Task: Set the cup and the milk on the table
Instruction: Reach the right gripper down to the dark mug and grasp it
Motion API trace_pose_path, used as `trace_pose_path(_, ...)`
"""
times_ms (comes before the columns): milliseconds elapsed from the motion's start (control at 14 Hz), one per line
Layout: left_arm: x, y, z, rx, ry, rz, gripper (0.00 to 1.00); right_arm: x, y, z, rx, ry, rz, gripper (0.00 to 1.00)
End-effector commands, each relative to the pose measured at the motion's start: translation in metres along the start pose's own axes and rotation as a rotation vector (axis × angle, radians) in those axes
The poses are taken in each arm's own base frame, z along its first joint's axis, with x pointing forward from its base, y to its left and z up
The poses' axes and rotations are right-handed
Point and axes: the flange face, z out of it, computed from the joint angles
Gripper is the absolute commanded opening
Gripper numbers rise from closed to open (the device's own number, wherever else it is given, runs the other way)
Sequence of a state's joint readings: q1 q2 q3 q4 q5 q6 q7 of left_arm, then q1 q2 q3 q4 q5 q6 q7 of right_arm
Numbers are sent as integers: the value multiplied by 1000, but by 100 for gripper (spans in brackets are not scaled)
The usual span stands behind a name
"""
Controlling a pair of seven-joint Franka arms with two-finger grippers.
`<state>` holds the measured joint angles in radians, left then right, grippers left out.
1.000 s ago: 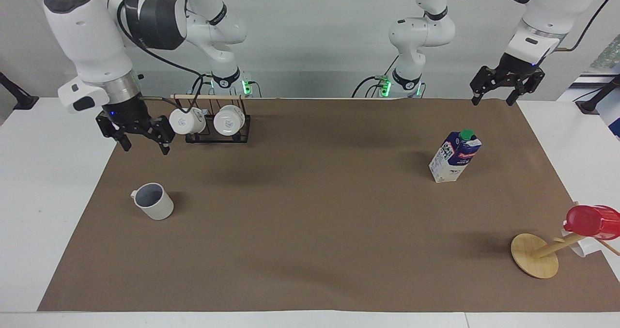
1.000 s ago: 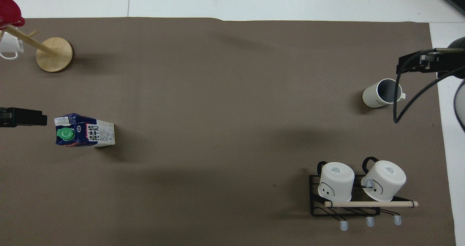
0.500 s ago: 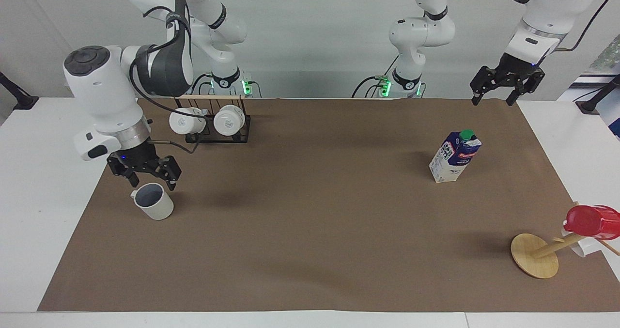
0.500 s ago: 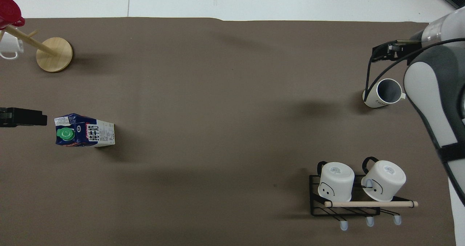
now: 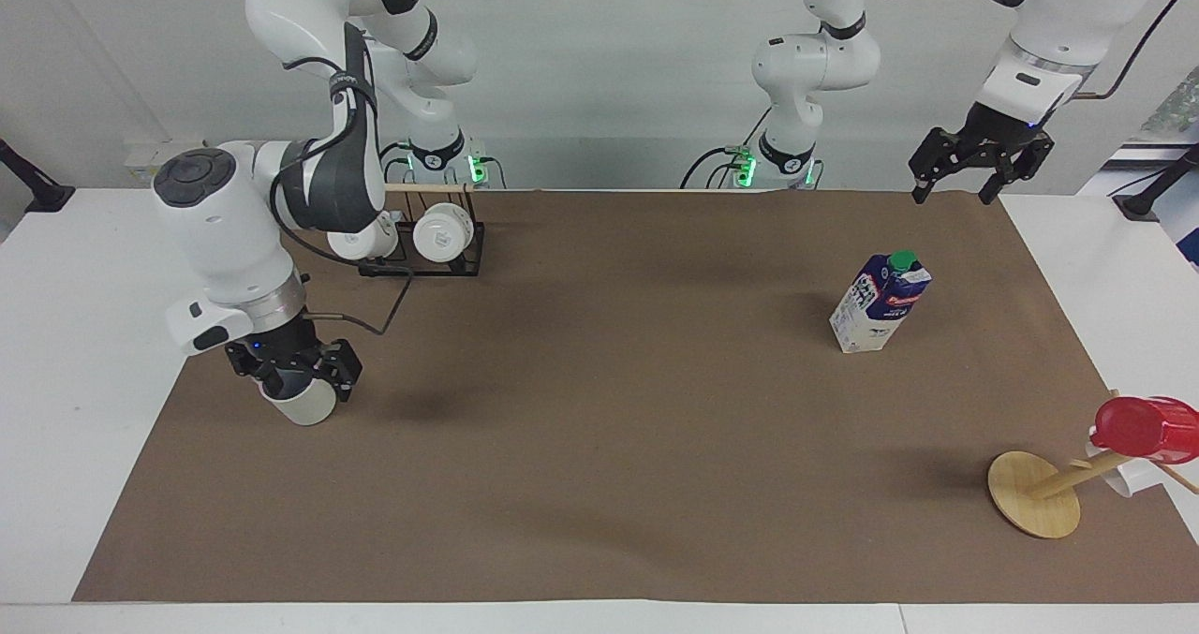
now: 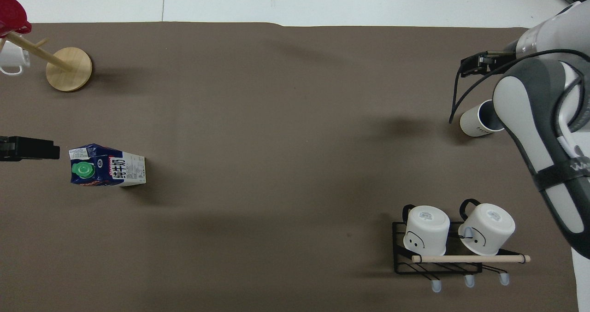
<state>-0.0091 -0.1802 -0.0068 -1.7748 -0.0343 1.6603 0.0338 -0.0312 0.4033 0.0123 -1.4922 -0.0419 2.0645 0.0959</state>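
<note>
right gripper [image 5: 293, 373] coming down above the cup [image 5: 302, 404], fingers spread open, not yet at its rim | cup standing on the table [image 5: 599, 484] toward right arm's end | milk [image 5: 879, 302] standing toward left arm's end | left gripper [image 5: 980, 162] waiting spread open above table edge

Off-white cup [image 5: 302, 404] upright, milk [image 5: 879, 302] upright, table [image 5: 599, 428]

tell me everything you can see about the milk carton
The milk is a tall gable-top carton, dark blue above and white below, with a green screw cap and a red label band. It looks like coated card. It stands upright on the table toward the left arm's end, cap on, nothing touching it. The left gripper hangs open in the air, well clear of it.
</note>
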Motion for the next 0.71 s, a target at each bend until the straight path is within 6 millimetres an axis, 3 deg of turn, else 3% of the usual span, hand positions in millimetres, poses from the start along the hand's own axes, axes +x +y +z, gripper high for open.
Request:
trace_pose_path(0,0,-1,-4,-8,-6,-2,100,-1,-1,8,22,9,-11,100)
trace_pose_path(643,0,5,-4,-6,-1,11,100,-5,-4,26,22,-11,-14,100)
